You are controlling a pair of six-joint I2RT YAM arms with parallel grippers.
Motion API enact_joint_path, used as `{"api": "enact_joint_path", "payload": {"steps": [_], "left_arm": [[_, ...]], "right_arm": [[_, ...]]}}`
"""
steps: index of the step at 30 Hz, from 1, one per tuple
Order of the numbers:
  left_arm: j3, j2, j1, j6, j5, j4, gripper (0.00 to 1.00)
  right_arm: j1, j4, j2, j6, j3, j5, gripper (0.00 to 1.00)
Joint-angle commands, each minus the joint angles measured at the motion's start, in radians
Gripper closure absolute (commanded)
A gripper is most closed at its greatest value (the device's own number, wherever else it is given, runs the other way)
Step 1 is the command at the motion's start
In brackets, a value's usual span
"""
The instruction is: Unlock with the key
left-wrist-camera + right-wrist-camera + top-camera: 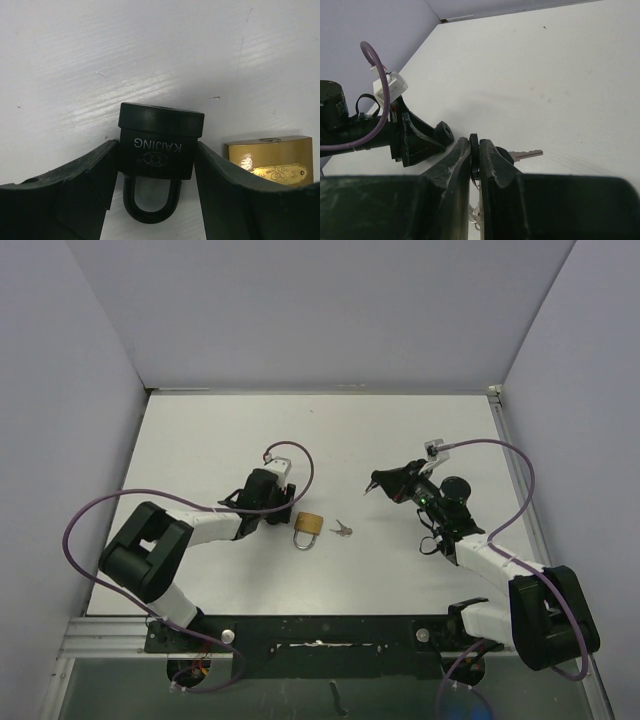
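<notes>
My left gripper (279,502) is closing on a black padlock (160,142) marked KAIJING. Its fingers (85,190) are at the body's sides, with the shackle towards the wrist and the keyhole end pointing away. My right gripper (377,483) sits to the right of it, apart, and is shut on the black head of a key (475,146). A silver key blade (527,154) sticks out to the right of the fingers, and a key ring hangs below. In the right wrist view the black padlock (443,132) shows in the left gripper, keyhole end facing me.
A brass padlock (308,528) lies on the white table just right of the left gripper, and also shows in the left wrist view (272,160). A small bunch of silver keys (342,530) lies beside it. Grey walls enclose the table on three sides.
</notes>
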Motion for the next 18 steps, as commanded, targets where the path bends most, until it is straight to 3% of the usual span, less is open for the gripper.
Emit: {"api": "enact_joint_path", "payload": {"steps": [1,4,10,13,18], "left_arm": [[0.041,0.025,-0.003,0.01,0.022,0.012,0.53],[0.043,0.032,-0.002,0.013,0.029,0.013,0.74],[0.026,-0.026,-0.002,0.035,0.063,0.099,1.0],[-0.013,-0.098,-0.003,0.04,0.105,0.245,1.0],[-0.112,-0.166,-0.011,0.047,0.208,0.649,1.0]], "right_arm": [[0.004,0.052,0.004,-0.018,0.046,-0.012,1.0],[0.004,0.051,0.006,-0.018,0.047,-0.012,1.0],[0.005,0.047,0.015,-0.015,0.061,-0.013,1.0],[0.006,0.037,0.016,-0.015,0.072,-0.016,1.0],[0.031,-0.004,-0.009,-0.045,0.093,0.006,1.0]]}}
